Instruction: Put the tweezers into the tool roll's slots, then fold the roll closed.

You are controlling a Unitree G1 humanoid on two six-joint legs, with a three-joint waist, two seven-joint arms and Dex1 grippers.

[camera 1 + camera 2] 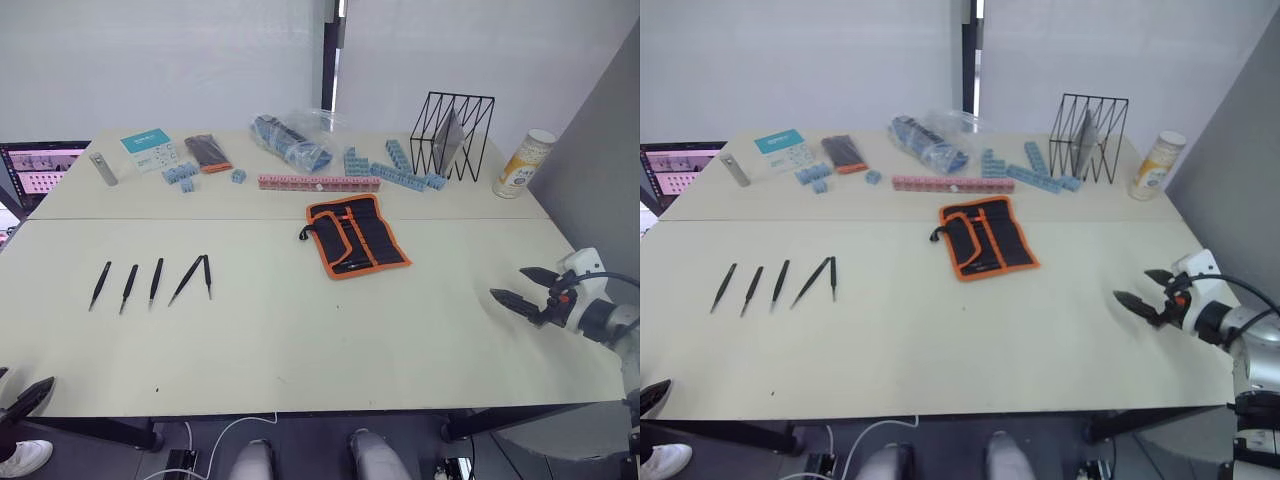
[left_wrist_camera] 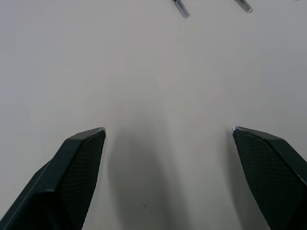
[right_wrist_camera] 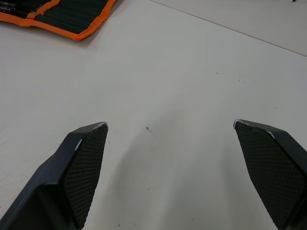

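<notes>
Several slim black tweezers (image 1: 156,281) lie in a row on the table's left part, two of their tips (image 2: 181,8) showing in the left wrist view. The tool roll (image 1: 357,236), black with orange edging, lies unfolded at the table's middle, its slots (image 1: 375,235) facing up. My left gripper (image 2: 168,129) is open over bare table near the front left corner, short of the tweezers. Near the table's right edge my right gripper (image 1: 508,282) is also open and holds nothing. It points toward the roll (image 3: 62,14), well apart from it.
Along the back stand a black wire rack (image 1: 452,135), a can (image 1: 523,163), blue blocks (image 1: 400,170), a pink strip (image 1: 318,183), a plastic bag (image 1: 290,140), a dark ribbed pack (image 1: 208,152), a card (image 1: 150,148) and a grey bar (image 1: 103,167). A monitor (image 1: 40,165) is far left.
</notes>
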